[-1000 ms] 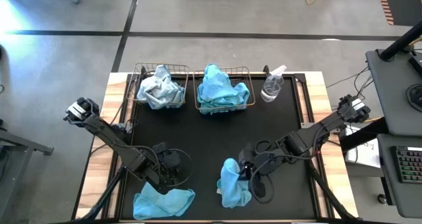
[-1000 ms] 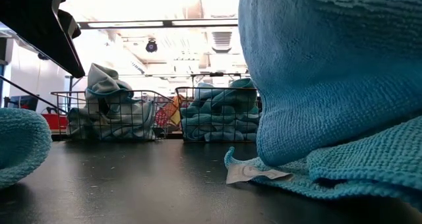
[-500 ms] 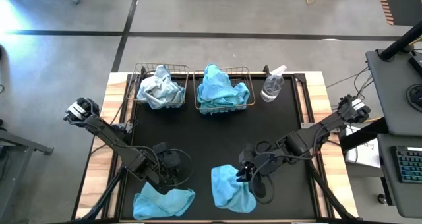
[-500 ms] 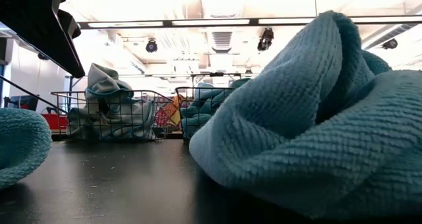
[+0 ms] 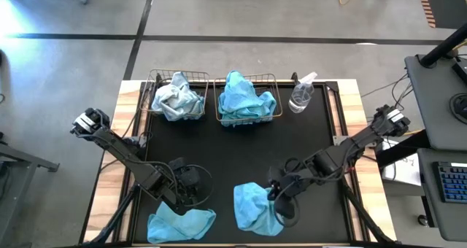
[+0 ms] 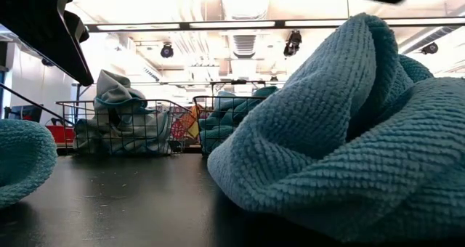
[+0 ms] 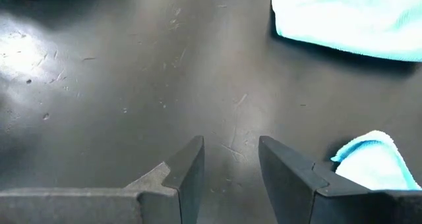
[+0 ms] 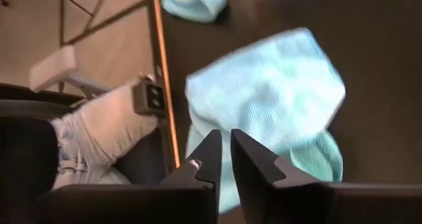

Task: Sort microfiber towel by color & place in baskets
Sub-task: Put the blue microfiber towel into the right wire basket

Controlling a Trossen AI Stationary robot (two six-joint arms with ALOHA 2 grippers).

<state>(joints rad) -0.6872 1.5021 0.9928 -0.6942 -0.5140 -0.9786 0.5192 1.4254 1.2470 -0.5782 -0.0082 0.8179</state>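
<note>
Two wire baskets stand at the far side of the black mat. The left basket holds pale grey-blue towels; the right basket holds turquoise towels. A turquoise towel lies heaped on the mat near the front edge, filling the low view. My right gripper hangs slightly open just above its right side, nothing between its fingers. Another turquoise towel lies at the front left. My left gripper stands open over bare mat beside it.
A clear spray bottle stands to the right of the right basket. The mat's middle between the baskets and the near towels is bare. The table's near edge runs close by the heaped towel.
The turquoise towel that hung bunched below my right gripper has dropped and now lies in a spread heap on the mat. My right gripper has let it go and has sunk a little toward it, so that it shows at the top of the low view.
</note>
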